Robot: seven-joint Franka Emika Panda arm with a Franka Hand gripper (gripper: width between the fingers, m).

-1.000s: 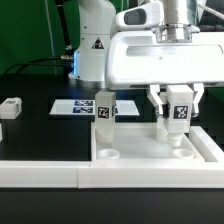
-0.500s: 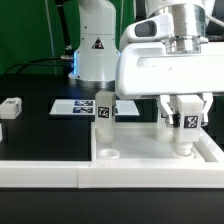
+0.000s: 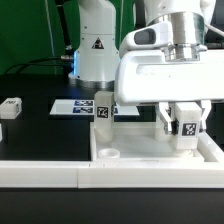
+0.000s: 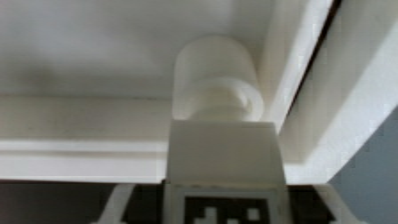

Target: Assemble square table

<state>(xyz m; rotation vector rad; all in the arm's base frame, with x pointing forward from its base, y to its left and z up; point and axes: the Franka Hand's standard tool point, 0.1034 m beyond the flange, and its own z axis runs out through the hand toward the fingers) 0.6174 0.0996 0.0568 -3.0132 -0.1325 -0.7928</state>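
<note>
The square table (image 3: 140,160) lay near right on the desk (image 3: 40,130), a leg (image 3: 185,128) poised at its near-right corner.
The jaws were clamped on that leg, holding it upright so its round end (image 4: 222,85) could seat in that corner, I judged; a second leg (image 3: 103,110) stood in the table's far-left corner and a third leg (image 3: 10,108) lay spare to the left.

The square table (image 3: 140,148) is plain white. The corner leg (image 3: 186,128) over it is white with a black-and-white tag, like the standing leg (image 3: 104,112) at its far edge. Beyond it, the worktop (image 3: 40,128) is black, the marker board (image 3: 72,106) white with black tags.
</note>
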